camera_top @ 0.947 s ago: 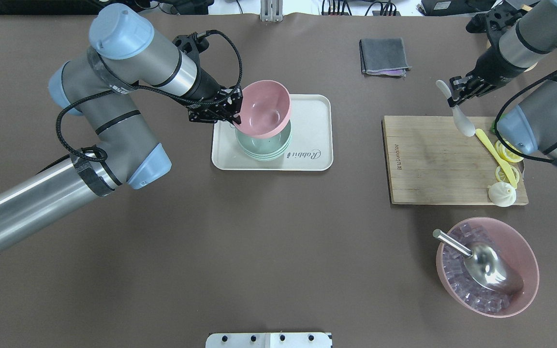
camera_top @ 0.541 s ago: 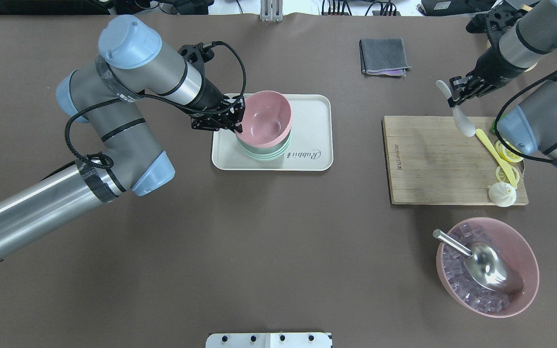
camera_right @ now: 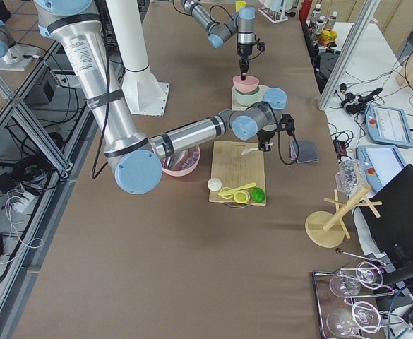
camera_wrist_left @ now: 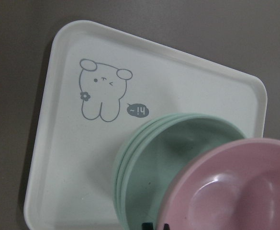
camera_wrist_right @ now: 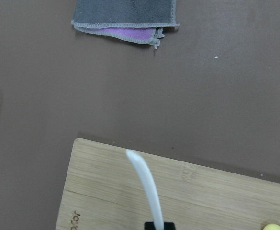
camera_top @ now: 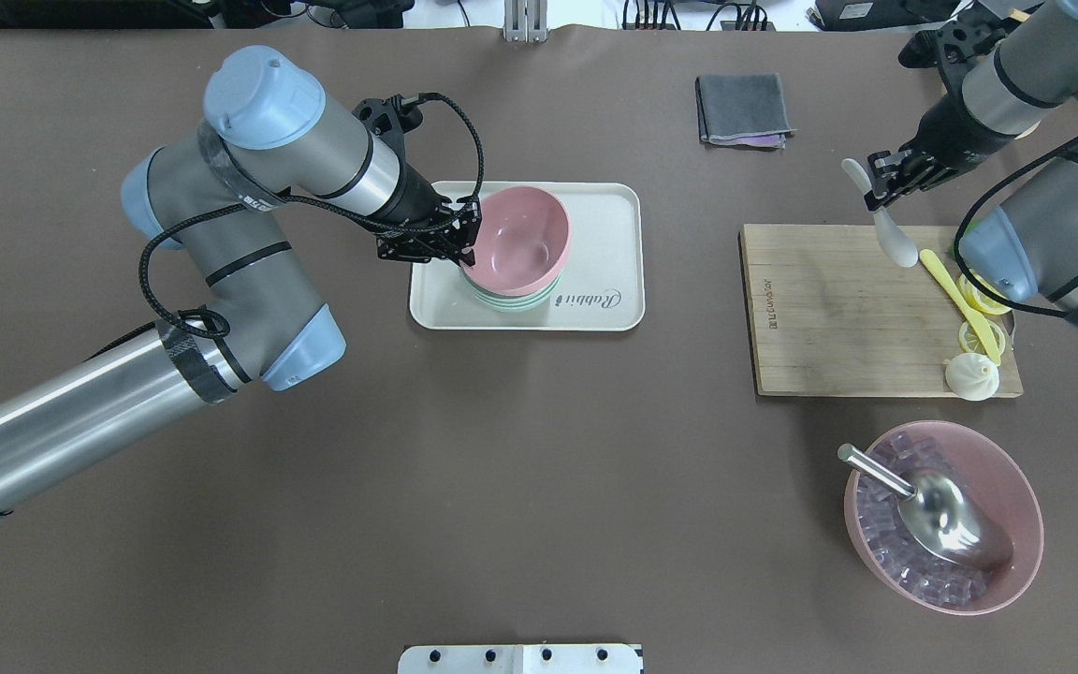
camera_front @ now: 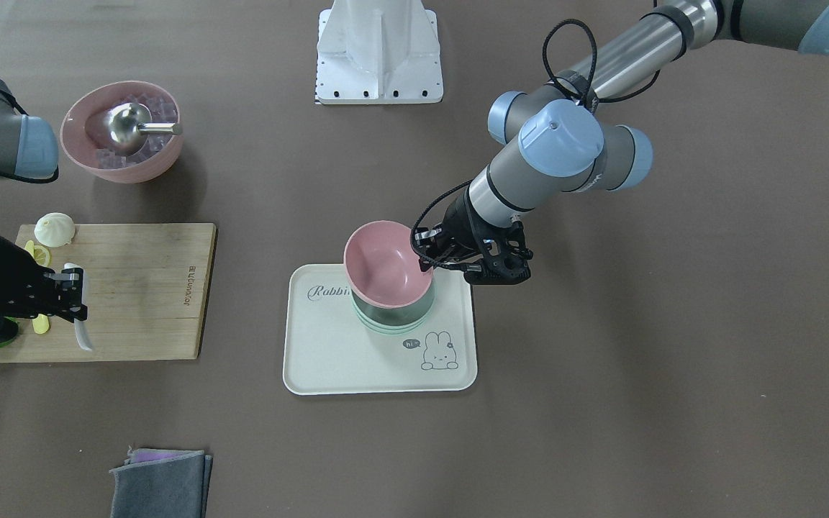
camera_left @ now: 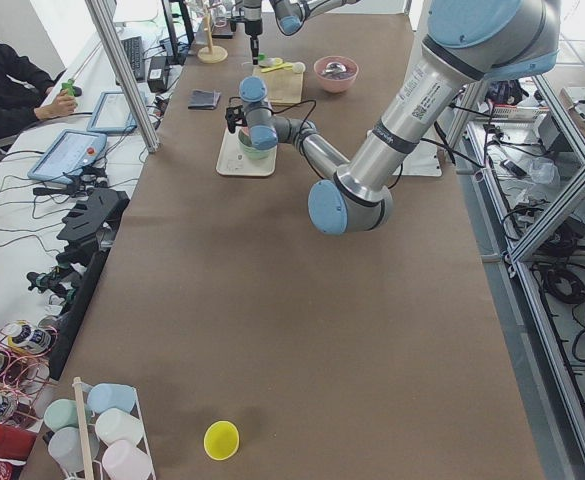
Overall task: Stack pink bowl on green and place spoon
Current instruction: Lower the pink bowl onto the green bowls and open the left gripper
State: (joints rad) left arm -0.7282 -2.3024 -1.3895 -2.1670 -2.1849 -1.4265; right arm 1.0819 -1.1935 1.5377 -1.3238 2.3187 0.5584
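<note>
The left arm (camera_top: pixel 249 234) reaches in, elbow bent, left gripper (camera_top: pixel 466 236) clamped on the pink bowl (camera_top: pixel 522 239); the right gripper (camera_top: pixel 876 192) (wrist angled down) pinches the spoon (camera_top: pixel 899 245).

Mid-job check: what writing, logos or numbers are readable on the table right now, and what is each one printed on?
"Rabbit", in script lettering, on the tray.
"hi~", in a small speech bubble next to the bunny drawing, on the same tray.
Cutting board: a brand stamp runs along one end, too blurred to read reliably.
No numbers are readable.
</note>
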